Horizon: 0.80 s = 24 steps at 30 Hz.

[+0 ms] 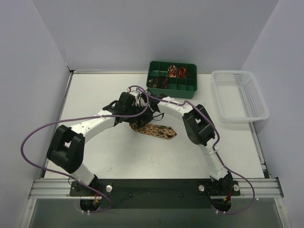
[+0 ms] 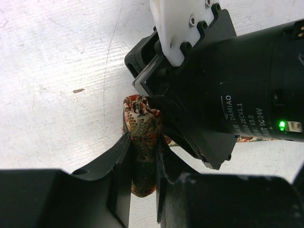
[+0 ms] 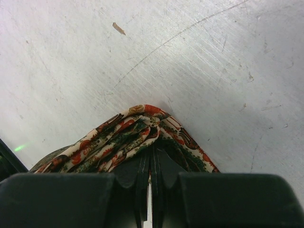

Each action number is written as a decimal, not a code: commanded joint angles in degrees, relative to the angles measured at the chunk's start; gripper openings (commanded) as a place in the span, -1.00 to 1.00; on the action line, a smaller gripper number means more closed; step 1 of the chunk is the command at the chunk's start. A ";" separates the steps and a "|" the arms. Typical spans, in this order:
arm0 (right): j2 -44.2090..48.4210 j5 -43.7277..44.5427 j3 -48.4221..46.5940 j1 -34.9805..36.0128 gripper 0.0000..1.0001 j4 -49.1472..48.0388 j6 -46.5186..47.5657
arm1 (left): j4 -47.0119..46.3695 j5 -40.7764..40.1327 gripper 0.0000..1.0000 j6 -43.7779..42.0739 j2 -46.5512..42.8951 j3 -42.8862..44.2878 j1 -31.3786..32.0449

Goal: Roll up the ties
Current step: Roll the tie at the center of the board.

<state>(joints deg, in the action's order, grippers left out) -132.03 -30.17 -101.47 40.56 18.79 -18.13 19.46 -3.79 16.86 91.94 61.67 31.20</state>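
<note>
My L gripper (image 2: 142, 145) is clamped on the tie (image 2: 141, 124), fingers either side of a bunched, prob. rolled, wad of it. My R gripper (image 3: 149, 164) is pinched tight on a folded edge of the same fabric, nose-to-nose w/ the L. Tie is brown-gold w/ red/green ornate print and sits mid-way on the table (image 1: 118, 156), loose tail flat toward my R side. R gripper's body blocks much of the L wrist view. Green compartment tray (image 1: 171, 91), w/ small patterned bundles in it, & white basket (image 1: 216, 95) sit at the far edge, close together.

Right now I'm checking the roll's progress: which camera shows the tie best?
Left wrist: the tie is a folded bundle clamped in the left gripper. Right wrist shows only a fold pinched by the right gripper; top external, just its flat tail.
</note>
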 commanded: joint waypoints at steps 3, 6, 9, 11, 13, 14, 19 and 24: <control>4.75 1.34 1.27 -0.30 -0.97 3.28 0.37 | -2.06 -1.21 -0.99 0.28 0.26 1.97 0.97; 8.53 2.14 2.15 -1.00 -0.97 3.27 0.73 | -1.27 -3.85 -1.00 0.45 -0.01 1.70 0.79; 11.35 2.05 3.03 -2.06 -0.97 3.27 0.73 | -0.66 -5.96 -1.00 0.45 -0.18 1.79 0.18; 12.58 2.49 3.73 -3.11 -0.97 3.28 0.82 | -0.22 -7.10 -1.00 0.71 -0.36 1.70 -0.61; 13.02 3.19 5.22 -4.25 -0.97 3.27 0.99 | 0.05 -7.89 -1.00 0.54 -0.88 1.44 -1.05; 13.46 3.54 5.67 -4.78 -0.97 3.27 0.99 | 0.31 -8.51 -1.00 0.45 -1.15 1.44 -1.40; 14.08 4.15 8.83 -6.80 -0.97 3.19 1.17 | 3.99 -15.70 -1.00 -1.21 -1.59 1.70 -1.93; 13.81 4.51 9.89 -7.60 -0.97 3.10 1.43 | 5.93 -20.81 -1.00 -1.66 -0.98 1.52 -1.76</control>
<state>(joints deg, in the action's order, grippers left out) -120.25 -26.74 -92.27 32.93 20.53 -17.47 23.05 -18.15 16.32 91.94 61.67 29.52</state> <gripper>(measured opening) 0.033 0.282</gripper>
